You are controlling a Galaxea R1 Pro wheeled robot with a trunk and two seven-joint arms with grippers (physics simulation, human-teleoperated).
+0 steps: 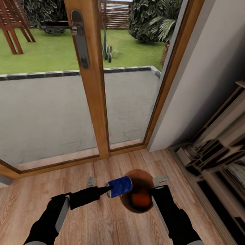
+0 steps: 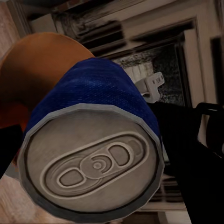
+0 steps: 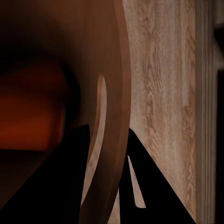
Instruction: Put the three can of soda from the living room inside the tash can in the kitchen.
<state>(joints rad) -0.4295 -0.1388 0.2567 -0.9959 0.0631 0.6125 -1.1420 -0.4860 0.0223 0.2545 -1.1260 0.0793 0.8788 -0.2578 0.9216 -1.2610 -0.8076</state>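
Observation:
The dark blue soda can (image 1: 119, 186) lies sideways in my left gripper (image 1: 109, 188), which is shut on it at the near-left edge of the trash can's mouth. Its pale top (image 2: 93, 154) faces the left wrist camera, with the trash can (image 2: 37, 70) behind it. The trash can (image 1: 134, 173) shows its glossy brown inside, and an orange can (image 1: 141, 199) lies in it. My right gripper (image 1: 155, 192) is shut on the trash can's right rim. In the right wrist view the two dark fingers (image 3: 60, 177) straddle the rim (image 3: 114, 70), and the orange can (image 3: 32, 112) glows inside.
A wood-framed glass door (image 1: 92, 80) to a patio and lawn stands straight ahead. A pale wall (image 1: 212, 70) and a carved mantel (image 1: 222, 143) close off the right side. Light wood floor (image 1: 105, 226) stretches below my arms.

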